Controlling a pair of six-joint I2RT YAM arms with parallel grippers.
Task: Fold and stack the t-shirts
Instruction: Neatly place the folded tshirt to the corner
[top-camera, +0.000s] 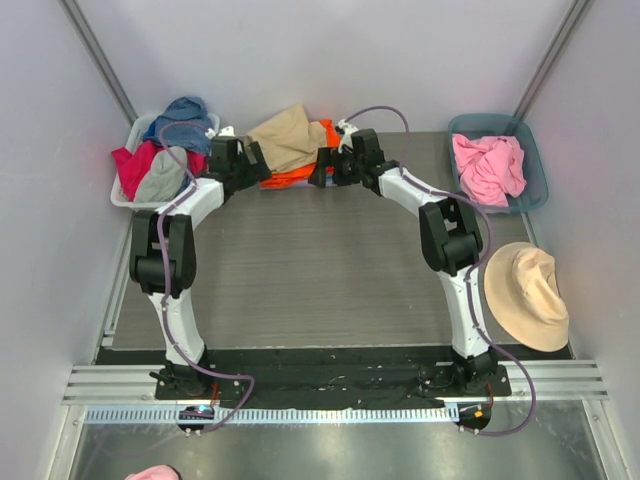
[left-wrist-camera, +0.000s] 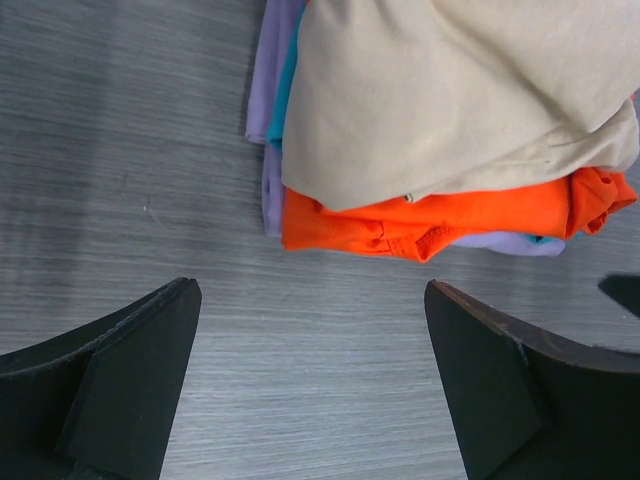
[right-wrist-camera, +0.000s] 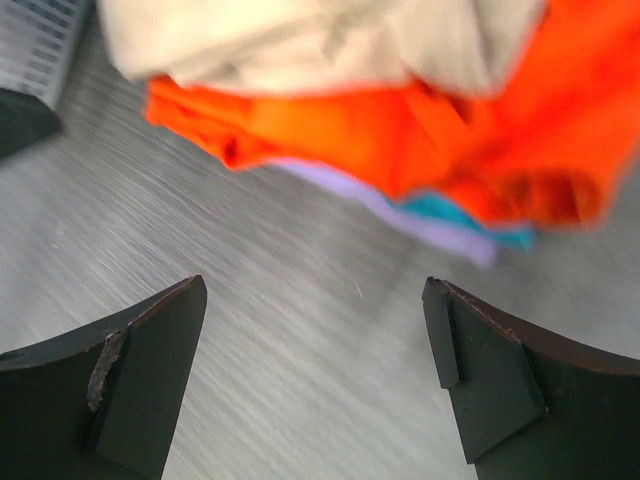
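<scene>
Basket (top-camera: 119, 199) far left, bin (top-camera: 535, 185) far right, hat (top-camera: 527, 295) near right. My left gripper (top-camera: 258, 168) and right gripper (top-camera: 322, 170) reach far, flanking the shirt stack (top-camera: 285, 140), jaws open.

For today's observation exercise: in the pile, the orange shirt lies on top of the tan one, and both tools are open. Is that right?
No. The tan shirt lies on top of the orange shirt, as the left wrist view shows. Both the left tool and the right tool are indeed open.
</scene>
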